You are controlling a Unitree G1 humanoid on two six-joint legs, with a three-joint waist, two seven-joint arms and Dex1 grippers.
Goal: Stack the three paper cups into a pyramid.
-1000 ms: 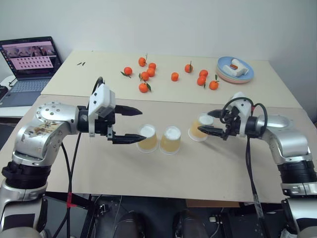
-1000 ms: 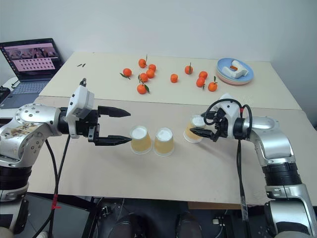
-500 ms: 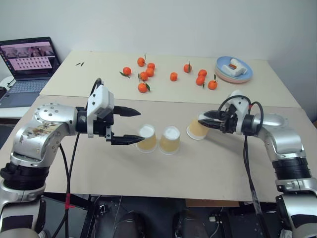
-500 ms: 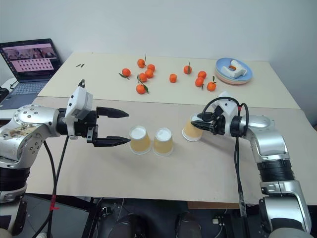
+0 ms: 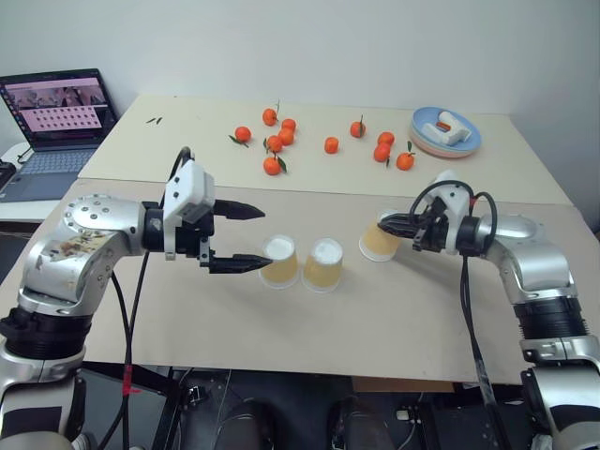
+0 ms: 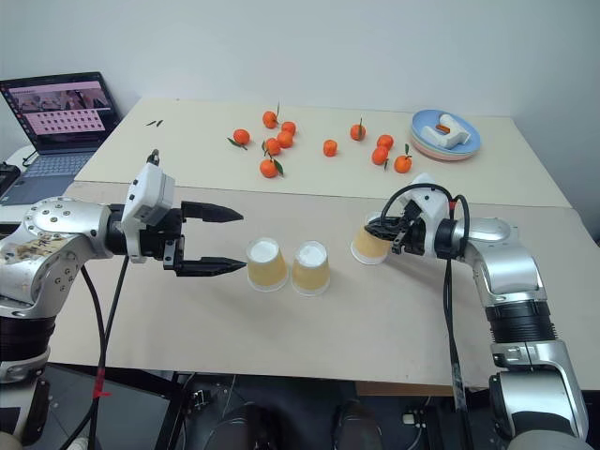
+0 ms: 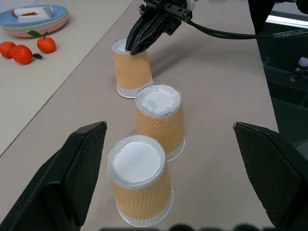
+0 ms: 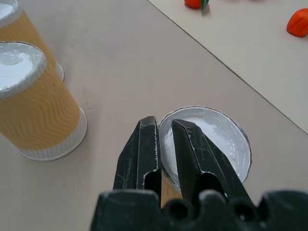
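Three tan paper cups stand upside down in a row on the near table. The left cup [image 5: 279, 262] and the middle cup [image 5: 322, 265] sit side by side. The right cup [image 5: 379, 242] stands a little apart. My right gripper [image 5: 382, 222] is shut on the raised edge of that cup's white base [image 8: 216, 139], one finger outside and one on the base. My left gripper [image 5: 267, 236] is open just left of the left cup, not touching it, fingers pointing along the row.
Several tangerines [image 5: 281, 141] lie scattered on the far table. A blue plate [image 5: 445, 131] holding a white object is at the back right. An open laptop [image 5: 56, 112] is at the far left. A seam [image 5: 309, 190] runs between the two tabletops.
My right gripper has closed from open around the right cup's top to shut on its base edge. The left gripper and the other two cups have stayed put.
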